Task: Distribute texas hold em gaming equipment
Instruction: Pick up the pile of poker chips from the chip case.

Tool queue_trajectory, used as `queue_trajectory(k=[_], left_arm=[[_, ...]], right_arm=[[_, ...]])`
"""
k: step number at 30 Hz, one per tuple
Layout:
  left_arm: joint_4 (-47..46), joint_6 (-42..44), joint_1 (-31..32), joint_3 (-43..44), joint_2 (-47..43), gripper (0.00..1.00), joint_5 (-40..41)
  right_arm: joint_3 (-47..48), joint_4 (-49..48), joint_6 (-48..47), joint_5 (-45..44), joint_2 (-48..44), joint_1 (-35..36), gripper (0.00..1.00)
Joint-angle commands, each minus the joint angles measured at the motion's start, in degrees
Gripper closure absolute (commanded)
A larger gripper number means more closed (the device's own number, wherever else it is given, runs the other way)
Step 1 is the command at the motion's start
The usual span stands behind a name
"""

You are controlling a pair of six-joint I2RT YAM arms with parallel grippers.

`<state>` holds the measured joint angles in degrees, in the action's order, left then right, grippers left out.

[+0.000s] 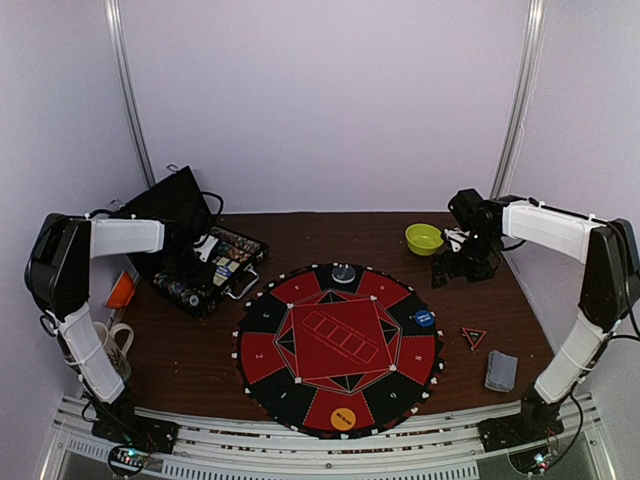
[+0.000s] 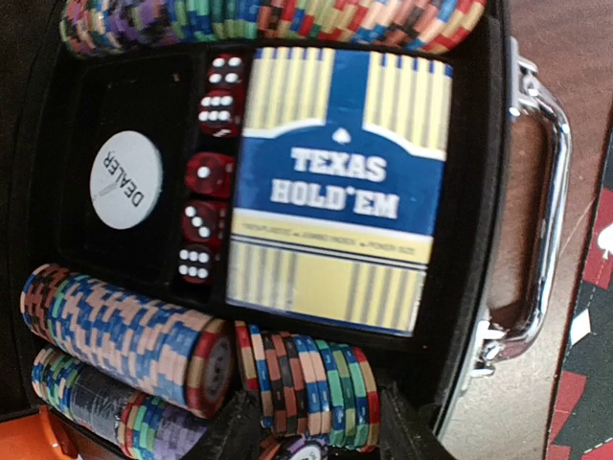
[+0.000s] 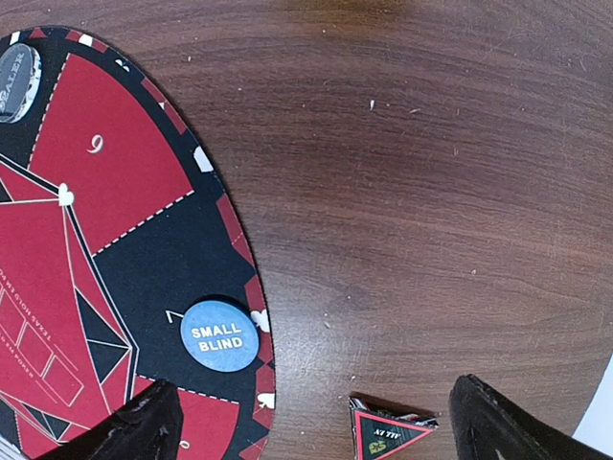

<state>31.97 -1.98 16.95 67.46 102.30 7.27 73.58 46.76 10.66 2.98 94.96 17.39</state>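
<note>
So the left claw (image 1: 207,248) is parked right over the open black case (image 2: 479,172) at the back-left of the brown wooden tabletop (image 1: 180,350). Its jaws look fairly narrow, one on either side of a short row of striped-edge poker chips (image 2: 306,383) in the case's near slot. The row's long axis runs jaw to jaw, so a squeeze would land on its end faces. Honestly I can't tell if it's actually biting or just bracketing them. The round red-and-black mat (image 1: 340,345) lies to the case's right, so I'd guess lift, then swing right. The right claw (image 3: 316,412) is gaping wide and empty at the back-right by the lime-green bowl (image 1: 424,238), well apart from the case, so it's the left arm's job.
</note>
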Motion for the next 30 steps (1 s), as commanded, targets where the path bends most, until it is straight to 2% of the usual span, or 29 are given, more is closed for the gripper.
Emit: queue_trajectory(k=[1, 4, 11, 13, 17, 21, 24, 26, 30], left_arm=[[-2.26, 0.72, 0.83, -2.07, -0.37, 0.57, -0.53], [-1.81, 0.73, 0.81, -1.92, 0.03, 0.54, 2.04], [-0.05, 2.3, 0.81, 0.56, 1.32, 0.54, 7.56], [-0.02, 3.17, 0.8, 0.4, 1.75, 0.54, 6.91], [1.3, 4.9, 0.8, 0.4, 3.76, 0.56, 0.63], [2.26, 5.19, 0.72, 0.69, 5.21, 0.57, 0.83], [2.66, 5.25, 0.8, 0.92, 5.07, 0.53, -2.61], [2.6, 5.07, 0.76, 0.71, 4.57, 0.5, -2.67], [2.66, 5.64, 0.73, 0.31, 3.9, 0.5, 1.34]], right_arm=[[0.25, 1.66, -0.52, -1.2, 0.06, 0.28, 0.0], [-0.47, 1.62, -0.63, -1.29, -0.21, 0.28, 0.0], [-1.16, 1.34, -0.63, -0.49, -0.45, 0.27, 0.0], [-1.54, 1.36, -0.72, -0.52, -0.47, 0.28, 0.0], [-2.0, 1.28, -0.73, -0.68, -0.64, 0.28, 0.0], [-2.26, 1.45, -0.88, -0.85, -0.91, 0.36, 0.0], [-2.51, 1.42, -0.91, -1.05, -0.92, 0.31, 0.0], [-2.86, 1.17, -0.83, -0.96, -0.97, 0.31, 0.0], [-3.67, 0.7, -0.59, -0.62, -1.0, 0.34, 0.0]])
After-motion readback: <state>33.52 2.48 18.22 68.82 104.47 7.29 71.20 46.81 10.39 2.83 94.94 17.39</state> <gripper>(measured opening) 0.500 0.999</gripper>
